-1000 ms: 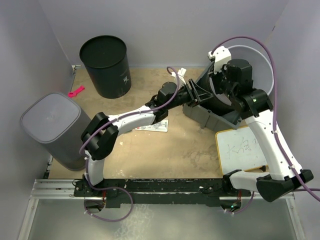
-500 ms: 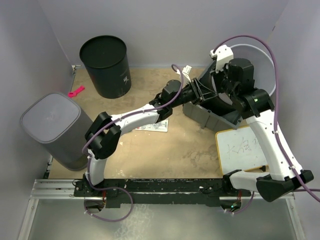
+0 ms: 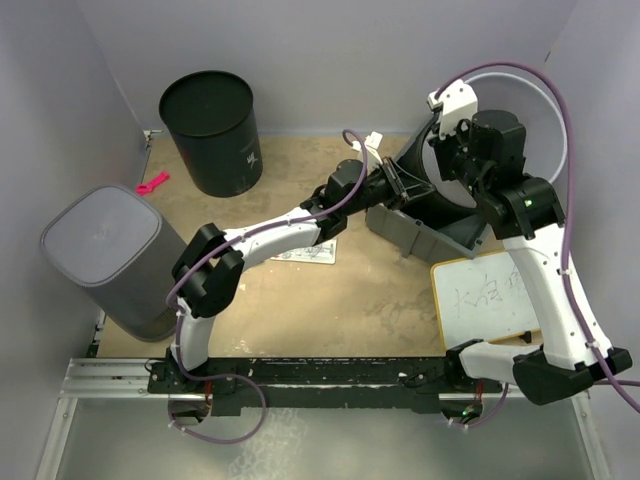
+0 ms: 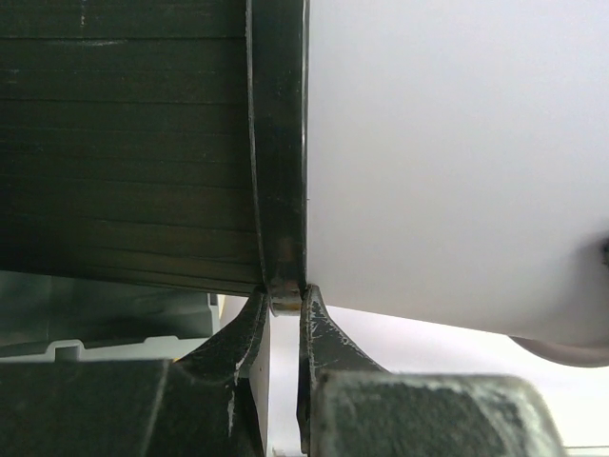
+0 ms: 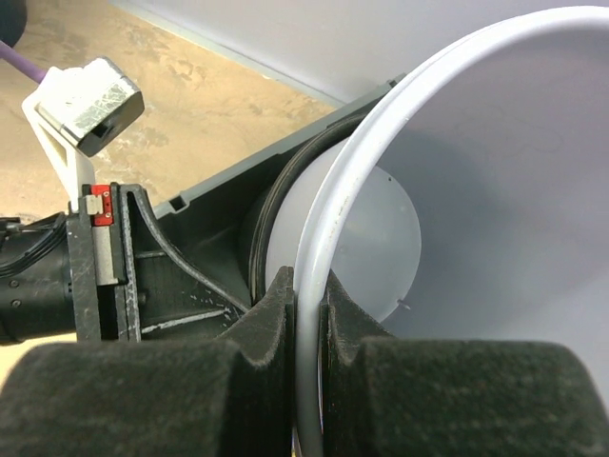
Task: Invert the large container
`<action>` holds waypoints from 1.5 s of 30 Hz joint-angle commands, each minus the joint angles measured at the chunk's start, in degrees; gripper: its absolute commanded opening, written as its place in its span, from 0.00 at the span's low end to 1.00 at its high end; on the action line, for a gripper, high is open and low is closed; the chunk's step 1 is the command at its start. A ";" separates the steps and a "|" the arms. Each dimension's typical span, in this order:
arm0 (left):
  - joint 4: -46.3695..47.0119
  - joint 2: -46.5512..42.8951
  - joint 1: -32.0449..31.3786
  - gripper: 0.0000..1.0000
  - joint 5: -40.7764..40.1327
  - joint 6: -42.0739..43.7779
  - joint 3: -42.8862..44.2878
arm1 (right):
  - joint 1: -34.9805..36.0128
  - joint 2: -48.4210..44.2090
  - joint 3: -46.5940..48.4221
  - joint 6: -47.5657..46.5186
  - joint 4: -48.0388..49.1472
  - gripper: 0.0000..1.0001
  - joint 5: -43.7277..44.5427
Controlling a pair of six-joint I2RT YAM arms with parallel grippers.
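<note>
Two tools are flanking the large container [image 3: 530, 100], lying tipped at the tabletop's [image 3: 380, 290] far right, mouth facing right, base toward the left tool [image 3: 400, 180]. Left wrist: it is pinching a dark edge [image 4: 278, 143] beside the white wall. Right wrist: the right tool [image 5: 306, 286] is clamping the rim, nearer the mouth

black bin [image 3: 210, 130], grey bin [image 3: 105, 255], whiteboard [image 3: 485, 300]
</note>
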 commanded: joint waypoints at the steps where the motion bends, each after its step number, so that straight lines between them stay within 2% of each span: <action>1: -0.80 1.10 0.66 0.00 -1.88 0.01 2.34 | 0.61 -3.74 7.13 -5.01 5.86 0.00 -1.15; 10: -0.63 2.38 2.43 0.00 -1.56 -0.20 2.36 | 0.61 -7.06 14.94 -6.53 4.77 0.00 0.09; 18: -4.18 4.72 2.82 0.00 -0.20 1.65 6.89 | 0.61 -13.40 10.69 -3.23 12.15 0.00 -8.34; 20: -6.00 4.31 2.82 0.09 0.12 3.16 8.12 | 0.61 -14.30 9.51 -2.72 13.87 0.00 -10.01; 24: -10.18 1.48 3.09 0.35 -0.20 8.29 9.86 | 0.61 -16.10 6.48 -1.18 18.07 0.00 -13.85; 28: -13.15 -2.99 4.09 0.50 -0.37 13.66 10.02 | 0.61 -16.72 4.82 -0.26 20.40 0.00 -15.96; 36: -19.05 -13.89 8.93 0.53 -2.38 20.71 4.78 | 0.61 -17.96 1.64 1.28 24.74 0.00 -16.35; 41: -16.14 -17.64 15.26 0.50 -2.94 15.23 -5.71 | 0.61 -18.59 -0.80 3.56 28.26 0.00 -15.02; 45: -14.70 -15.00 16.79 0.50 -1.63 14.23 -9.67 | 0.61 -18.26 -1.08 4.43 28.94 0.00 -15.99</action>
